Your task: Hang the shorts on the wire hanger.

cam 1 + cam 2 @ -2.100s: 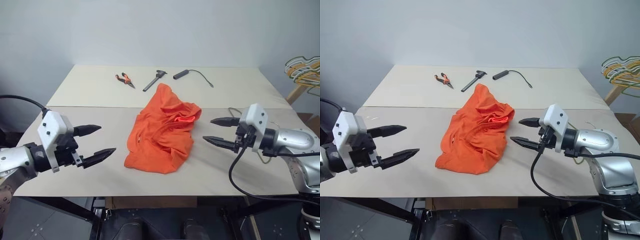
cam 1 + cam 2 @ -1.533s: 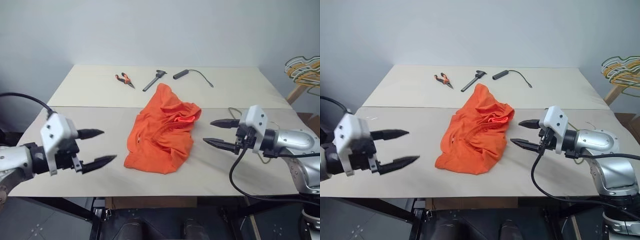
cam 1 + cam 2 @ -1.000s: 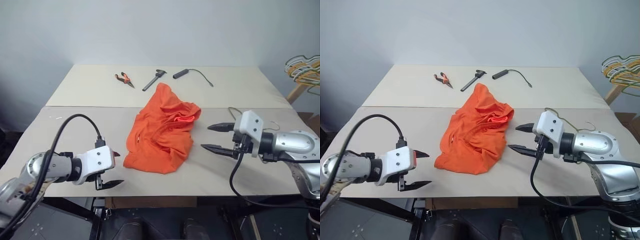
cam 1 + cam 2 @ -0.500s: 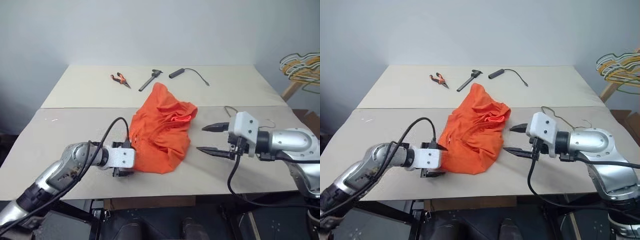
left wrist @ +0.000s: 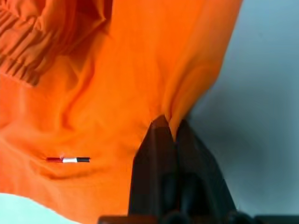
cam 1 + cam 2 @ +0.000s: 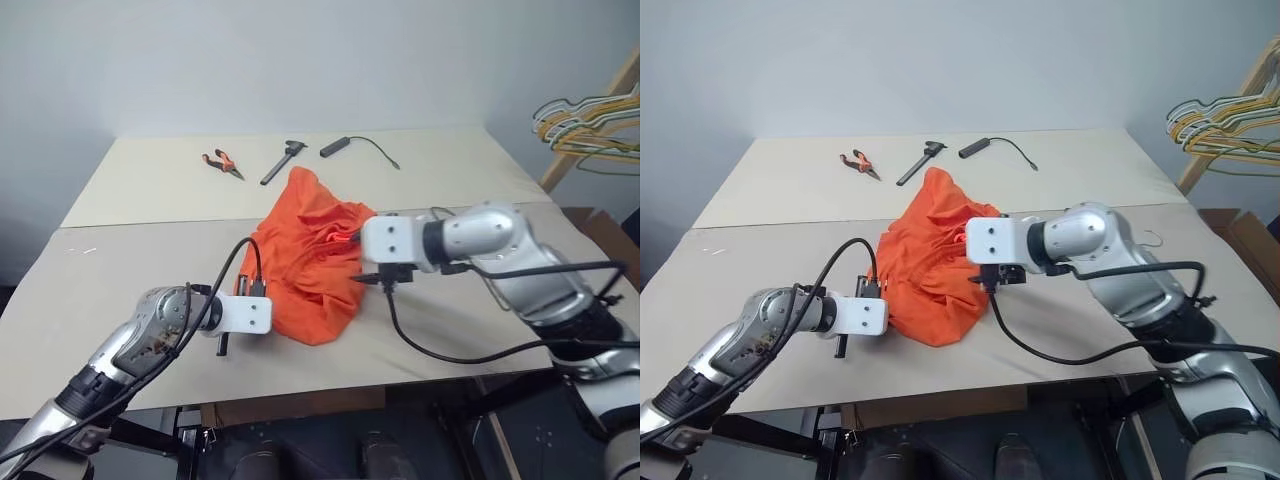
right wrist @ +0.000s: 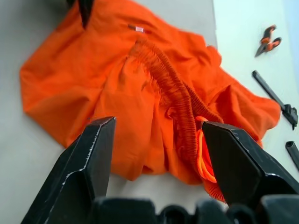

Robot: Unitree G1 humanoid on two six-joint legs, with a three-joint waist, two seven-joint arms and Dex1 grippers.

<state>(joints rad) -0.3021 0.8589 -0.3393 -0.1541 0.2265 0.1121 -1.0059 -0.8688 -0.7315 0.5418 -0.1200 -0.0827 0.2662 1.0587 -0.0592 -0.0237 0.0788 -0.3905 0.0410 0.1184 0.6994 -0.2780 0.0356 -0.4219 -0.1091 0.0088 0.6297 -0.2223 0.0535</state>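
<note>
- Plainly, the job is barely begun: the bright orange fabric shorts (image 6: 315, 265) lie in a crumpled heap at the middle of the long pale tabletop (image 6: 90, 300), nothing lifted.
- From that heap, the left gripper (image 5: 168, 128) is at about eight o'clock, at the near-left hem; its two black fingers are clenched on a pinched fold of the orange cloth, as the left wrist view shows.
- The right gripper (image 7: 156, 135) hovers at about three o'clock of the heap, over the gathered elastic waistband (image 7: 175, 100). Its fingers stand partly open with nothing gripped between them yet.
- Near the right arm, a thin bare loop of wire (image 6: 1150, 238) peeps out on the table; I take it for the wire hanger, but most of it is hidden.
- At twelve o'clock, well apart on the far board, lie orange-handled pliers (image 6: 220, 162), a dark bar-shaped tool (image 6: 280, 160) and a black corded stick (image 6: 345, 146).
- Left to do, by my reckoning: secure the waistband, raise and spread the shorts, fetch the hanger, drape them on it.
</note>
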